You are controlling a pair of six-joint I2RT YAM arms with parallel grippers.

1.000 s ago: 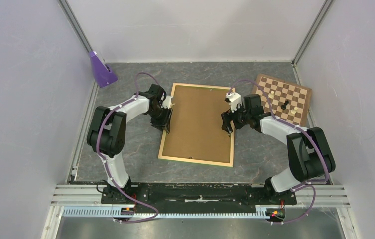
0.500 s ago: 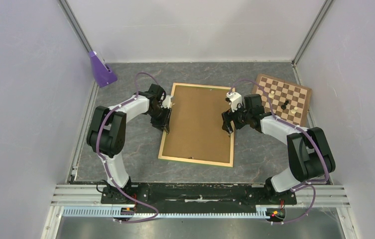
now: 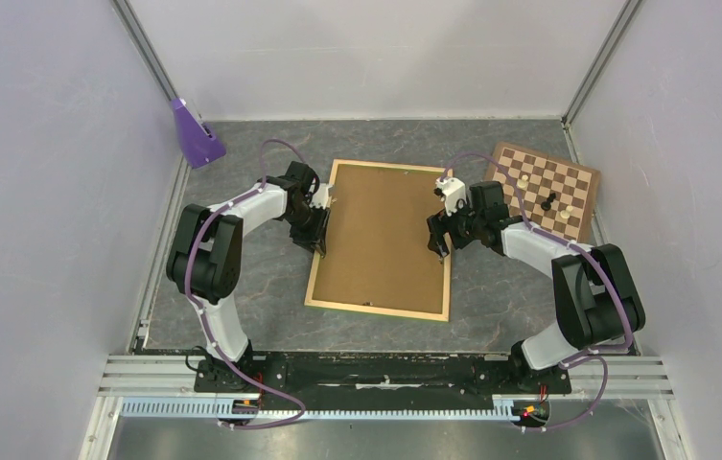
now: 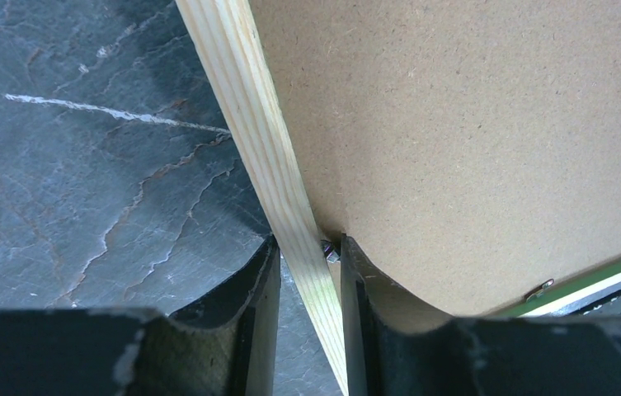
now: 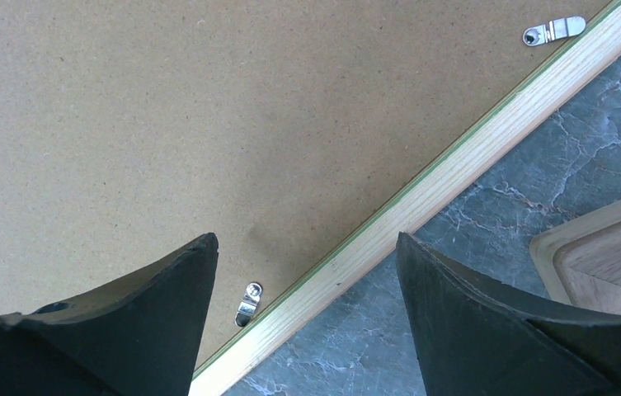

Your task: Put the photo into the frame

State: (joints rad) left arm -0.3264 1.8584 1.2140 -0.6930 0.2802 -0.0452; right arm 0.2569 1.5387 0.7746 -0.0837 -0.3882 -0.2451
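Two arms on this one, going left to right. Way over at the back left corner sits a purple wedge thing [image 3: 196, 134], well apart from everything else. The left hand [image 4: 308, 256] is pinched on the left rail of the frame [image 3: 319, 261], one finger outside over the grey tabletop [image 3: 270, 287], the other inside against the panel edge. That frame lies pale-wood back up mid-tabletop, with a brown hardboard panel [image 3: 384, 240] sitting inside its rails. The right hand [image 5: 307, 239] hangs over the right rail, fingers spread wide, nothing in it, with a small metal clip [image 5: 248, 302] showing between them. A chessboard [image 3: 548, 187] with a few pieces sits far right.
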